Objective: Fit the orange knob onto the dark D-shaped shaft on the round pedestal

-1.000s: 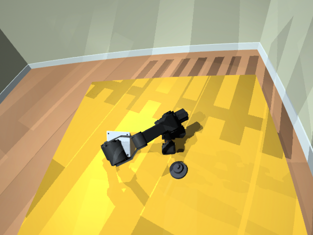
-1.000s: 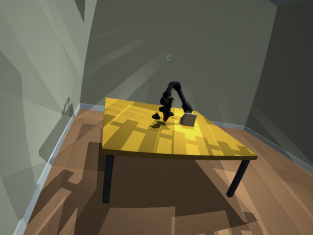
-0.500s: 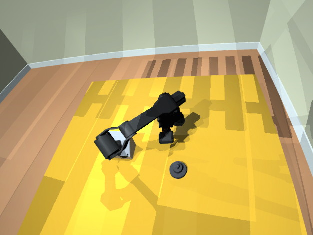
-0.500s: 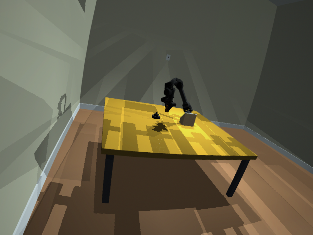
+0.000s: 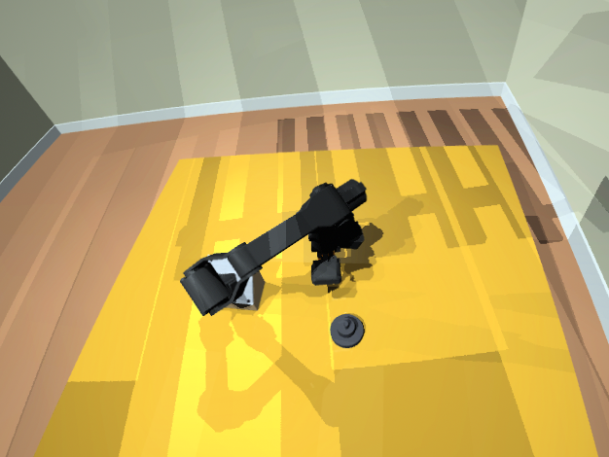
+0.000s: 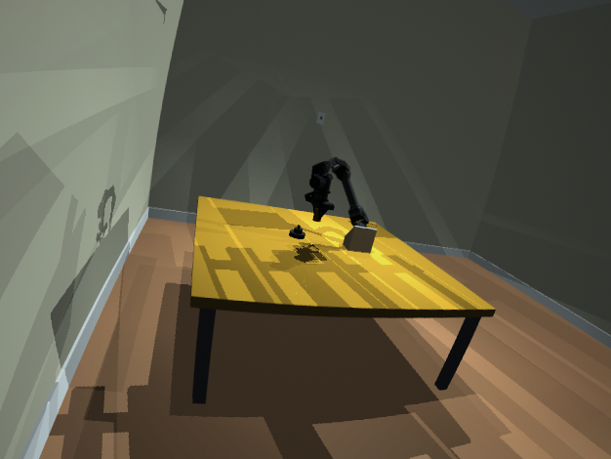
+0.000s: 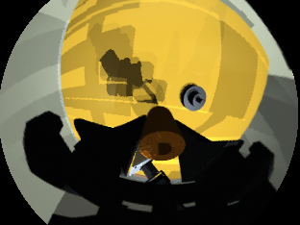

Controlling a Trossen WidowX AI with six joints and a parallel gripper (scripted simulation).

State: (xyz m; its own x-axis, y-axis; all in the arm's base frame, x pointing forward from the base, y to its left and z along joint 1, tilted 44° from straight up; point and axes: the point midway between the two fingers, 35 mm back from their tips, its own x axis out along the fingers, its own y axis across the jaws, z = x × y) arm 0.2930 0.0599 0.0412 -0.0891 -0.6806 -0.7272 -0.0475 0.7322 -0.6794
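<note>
The orange knob (image 7: 147,147) is held between the fingertips in the wrist view, its top facing the camera. My gripper (image 5: 325,255) (image 6: 316,215) (image 7: 160,119) is shut on it and is raised above the table. The round dark pedestal (image 5: 337,339) (image 6: 297,234) (image 7: 186,97) stands on the table, apart from the gripper, with nothing on its short upright shaft (image 5: 346,323). In the wrist view it is right of and above the knob. The arm hides the knob in the top view. The flat side of the shaft cannot be made out.
The yellow table (image 5: 417,314) (image 6: 236,267) bears the arm's pale base (image 5: 249,294) (image 6: 361,239), left of the gripper in the top view. The arm's dark link (image 5: 277,239) spans from the base to the wrist. Shadows of the arm and stripes of light cross the table.
</note>
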